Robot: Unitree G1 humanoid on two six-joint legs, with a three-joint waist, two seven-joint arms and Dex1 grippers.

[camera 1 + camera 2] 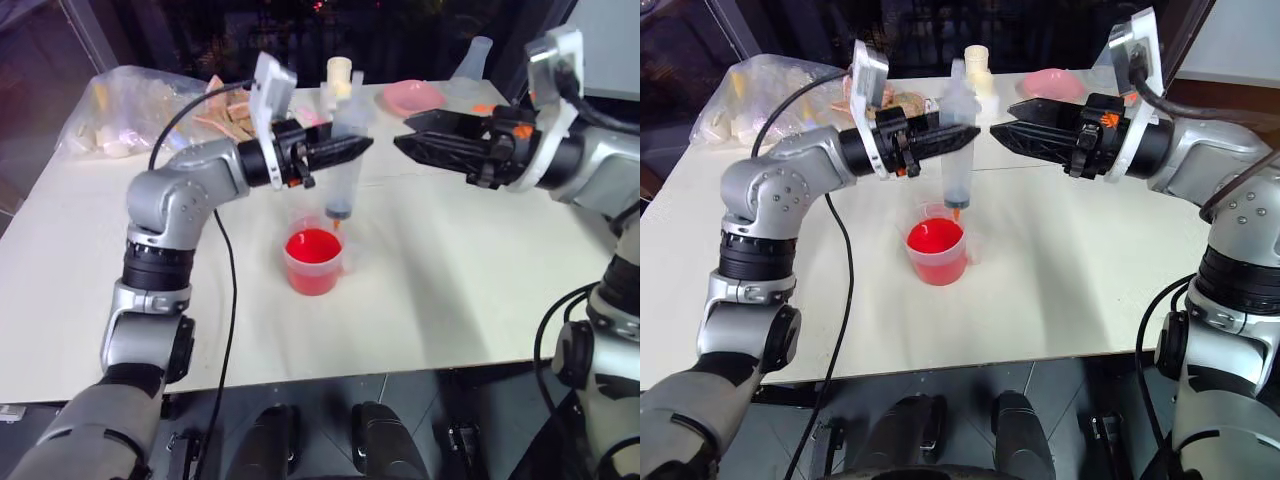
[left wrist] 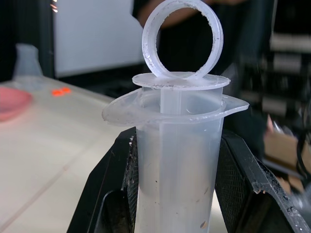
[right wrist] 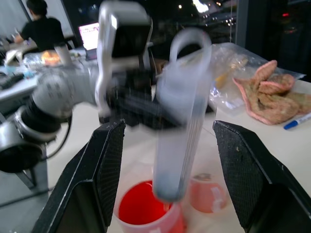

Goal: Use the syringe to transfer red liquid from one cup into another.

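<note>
My left gripper (image 1: 352,148) is shut on the syringe (image 1: 344,160), a clear barrel held upright with its ring plunger pushed in. In the left wrist view both fingers (image 2: 121,184) clamp the barrel just under its flange. The orange nozzle (image 1: 958,212) hangs just over the cup (image 1: 314,262) of red liquid (image 1: 935,237). Close behind it stands another small cup (image 3: 206,191) with a handle. My right gripper (image 1: 402,132) is open, level with the syringe's upper part and a short way to its right. In the right wrist view the syringe (image 3: 182,121) is between my open fingers (image 3: 104,170), touching neither.
At the table's far side are a pink bowl (image 1: 413,96), a clear flask (image 1: 475,60), a white bottle (image 1: 338,72), a pink cloth (image 3: 272,92) and a plastic bag (image 1: 120,110). A blue-capped pen (image 3: 299,121) lies near the cloth. A person (image 3: 41,29) sits in the background.
</note>
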